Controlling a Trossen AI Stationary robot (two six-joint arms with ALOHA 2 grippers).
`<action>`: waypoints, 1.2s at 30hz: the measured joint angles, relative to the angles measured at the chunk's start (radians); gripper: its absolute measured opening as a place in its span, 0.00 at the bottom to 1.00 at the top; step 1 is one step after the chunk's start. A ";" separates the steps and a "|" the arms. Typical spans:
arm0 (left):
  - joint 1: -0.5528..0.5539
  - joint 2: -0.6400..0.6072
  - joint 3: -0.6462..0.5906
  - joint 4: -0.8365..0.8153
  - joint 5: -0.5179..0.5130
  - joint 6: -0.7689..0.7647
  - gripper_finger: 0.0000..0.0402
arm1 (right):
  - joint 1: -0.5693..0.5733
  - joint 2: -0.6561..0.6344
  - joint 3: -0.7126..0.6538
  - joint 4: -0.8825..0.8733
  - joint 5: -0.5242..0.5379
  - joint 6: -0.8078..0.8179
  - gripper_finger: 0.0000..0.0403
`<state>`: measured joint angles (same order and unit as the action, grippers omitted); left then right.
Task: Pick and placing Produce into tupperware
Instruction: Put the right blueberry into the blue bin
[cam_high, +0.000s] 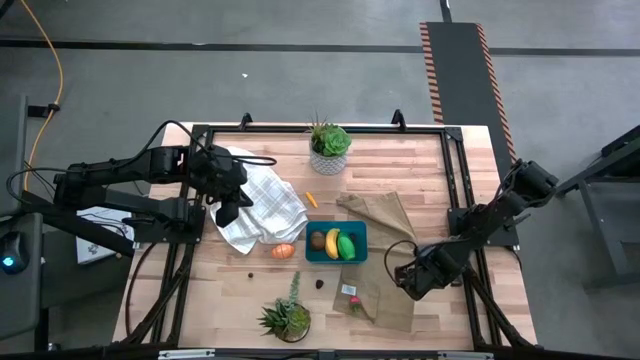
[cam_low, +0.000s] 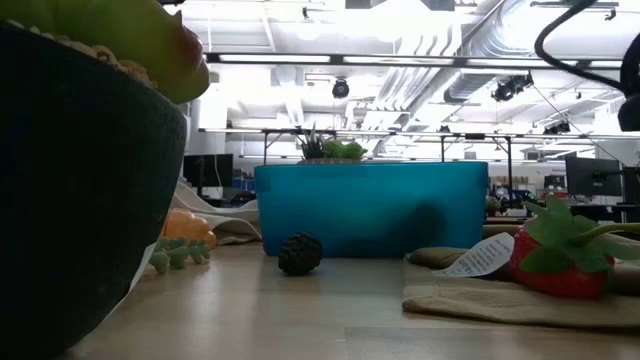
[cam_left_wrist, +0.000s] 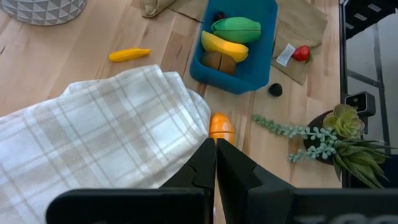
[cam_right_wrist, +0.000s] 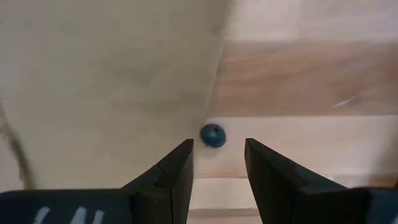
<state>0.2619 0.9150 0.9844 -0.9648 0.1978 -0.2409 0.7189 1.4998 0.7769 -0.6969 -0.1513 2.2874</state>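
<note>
teal tupperware (cam_high: 336, 243) holding banana (cam_high: 332, 242), grippers apart

Teal-blue tupperware (cam_high: 336, 243) sits on the pale, light-and-tan striped wooden desk (cam_high: 250, 290), carrying a brown round piece (cam_high: 317, 240), a yellow banana (cam_high: 332, 243) and a bright green piece (cam_high: 347, 245). Left of it lies a white cloth (cam_high: 262, 208) checked with faint grey-beige lines, an orange piece (cam_high: 284, 251) at its near edge. Farther off, a small yellow-orange piece (cam_high: 311, 199) lies beside the tan cloth (cam_high: 385, 255). On that cloth sits a red strawberry (cam_low: 560, 262) with green leaves and a white tag. A black bumpy berry (cam_low: 300, 253) lies nearby. The two potted plants are green, the far one (cam_high: 329, 147) in a white patterned pot. The fingers (cam_left_wrist: 214, 168) are black.
</note>
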 joint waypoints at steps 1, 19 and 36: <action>0.000 0.000 0.000 -0.003 0.000 0.000 0.01 | 0.000 0.000 -0.010 0.038 -0.004 0.003 0.33; 0.000 0.000 0.000 -0.013 0.000 0.000 0.01 | -0.003 0.000 -0.047 0.077 -0.006 0.001 0.33; 0.000 0.000 0.000 -0.013 0.000 0.000 0.01 | -0.003 0.000 -0.047 0.075 0.003 -0.004 0.27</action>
<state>0.2616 0.9150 0.9844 -0.9780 0.1977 -0.2409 0.7162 1.5002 0.7296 -0.6215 -0.1481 2.2838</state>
